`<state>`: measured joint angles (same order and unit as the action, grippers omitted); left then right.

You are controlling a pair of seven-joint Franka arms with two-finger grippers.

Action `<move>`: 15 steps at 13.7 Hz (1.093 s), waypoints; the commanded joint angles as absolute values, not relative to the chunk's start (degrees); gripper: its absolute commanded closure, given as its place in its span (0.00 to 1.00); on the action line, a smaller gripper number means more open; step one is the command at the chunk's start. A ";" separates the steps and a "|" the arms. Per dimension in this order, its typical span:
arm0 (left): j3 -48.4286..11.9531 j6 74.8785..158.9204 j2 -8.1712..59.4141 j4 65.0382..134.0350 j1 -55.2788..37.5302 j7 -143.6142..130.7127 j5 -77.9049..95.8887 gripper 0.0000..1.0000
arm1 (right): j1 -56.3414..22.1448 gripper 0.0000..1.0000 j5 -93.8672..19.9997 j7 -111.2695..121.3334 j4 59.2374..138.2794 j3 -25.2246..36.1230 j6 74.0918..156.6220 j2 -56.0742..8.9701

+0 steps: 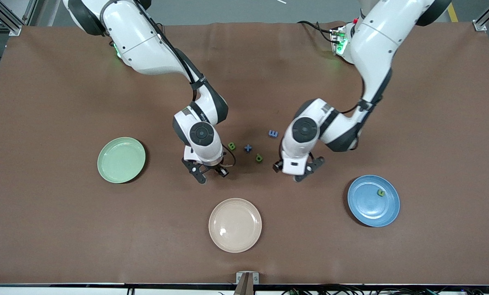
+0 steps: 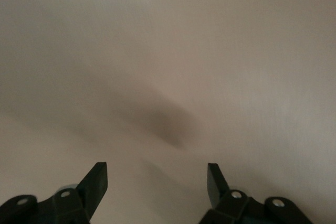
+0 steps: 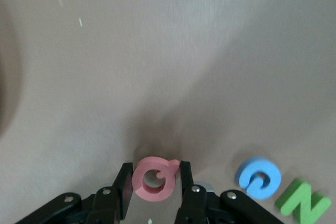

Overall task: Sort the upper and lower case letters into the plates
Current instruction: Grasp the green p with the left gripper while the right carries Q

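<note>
Sorting is mid-run as I watch from my remote console: my right gripper (image 3: 155, 182) has its fingers clamped on a red letter (image 3: 153, 179), a ring-shaped piece with a small tail, seen pinched between the two pads in the right wrist view, just above the brown table (image 1: 64, 82) and beside a blue letter (image 3: 258, 177) and a green letter (image 3: 303, 201) that lie on the cloth. From the front camera the right gripper (image 1: 207, 171) sits low between the mint green plate (image 1: 121, 159) and the loose cluster at mid-table, where a green B-like piece (image 1: 231, 146), a blue piece (image 1: 248, 148), another green piece (image 1: 259, 157) and a blue E-like piece (image 1: 273, 133) await their turn. My left gripper (image 2: 157, 182) hangs released, jaws spread wide with nothing between them, over bare cloth; in the front view it (image 1: 297, 170) is between the cluster and the blue plate (image 1: 373, 200), which already carries one green letter (image 1: 380, 192). A cream plate (image 1: 235, 225) lies empty, nearest the front camera. I judge the step in hand to be the pick of the red letter; the next move calls for a clean lift and a carry to whichever plate suits its case, which I cannot tell from here.
</note>
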<state>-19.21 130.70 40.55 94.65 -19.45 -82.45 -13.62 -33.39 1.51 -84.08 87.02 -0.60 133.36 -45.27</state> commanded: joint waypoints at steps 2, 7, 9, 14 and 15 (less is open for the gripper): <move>-18.63 130.52 48.06 86.50 -24.07 -91.21 -13.89 0.22 | -27.97 1.00 1.85 -73.95 88.41 -1.32 126.14 -38.61; -18.28 130.96 49.39 85.08 -25.75 -94.82 -13.62 0.26 | -17.95 1.00 1.41 -54.26 105.79 -1.58 126.65 -23.49; -18.28 130.96 49.83 85.08 -26.98 -95.10 -13.71 0.31 | -15.05 1.00 1.41 -48.63 112.29 -1.50 128.74 -19.09; -18.28 130.96 49.40 85.17 -26.72 -94.05 -14.24 0.81 | -6.60 1.00 1.32 -34.47 126.18 -1.49 136.55 -13.54; -18.28 130.87 48.96 85.08 -26.20 -94.04 -14.41 0.91 | -6.07 1.00 1.41 -33.50 128.39 -1.41 138.84 -13.19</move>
<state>-18.84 131.24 49.09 85.77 -26.28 -94.33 -13.62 -7.82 1.41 -35.82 121.41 -0.31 134.58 -16.87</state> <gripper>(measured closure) 0.687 0.599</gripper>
